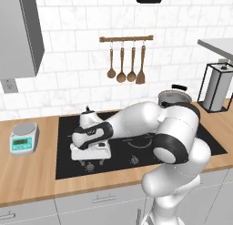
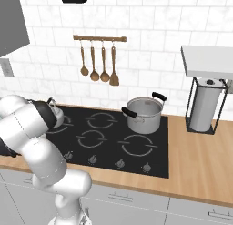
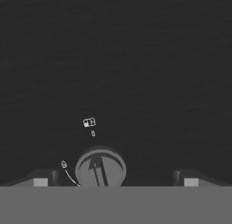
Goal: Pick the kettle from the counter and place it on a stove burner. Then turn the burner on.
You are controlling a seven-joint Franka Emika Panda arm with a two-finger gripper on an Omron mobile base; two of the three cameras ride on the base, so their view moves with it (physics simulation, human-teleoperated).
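Kettle [image 1: 88, 115] metal is glimpsed at the back left of the black glass cooktop [image 1: 200, 133], mostly hidden behind the white arm; in the left base view only a dark lid knob and a sliver of shiny silver body are seen above the forearm. In the right base view a small silver patch of it [image 2: 55, 114] is seen at the cooktop's left edge, just past the arm's elbow. Whether it sits squarely on a ring marking cannot be told.

One straight-sided steel pot [image 2: 144, 114] with two black handles is set on the rear right of the cooktop; what it holds cannot be made out. Four grey broken-ring markings are counted on the glass, the widest stove burner [image 2: 135, 145] lying front right, bare. A row of small knobs is lined along the front edge.

The gripper [image 3: 113, 182] is held low over the front left of the cooktop, its fingers spread wide with nothing between them; one round control knob [image 3: 100, 168] is seen between the fingertips in the hand view.

On the wood-grain counter [image 1: 32, 178], one small kitchen scale [image 1: 23, 138] is placed to the left and one paper-towel holder [image 2: 205, 105] to the right. Four wooden utensils [image 2: 98, 64] are hung on a wall rail.
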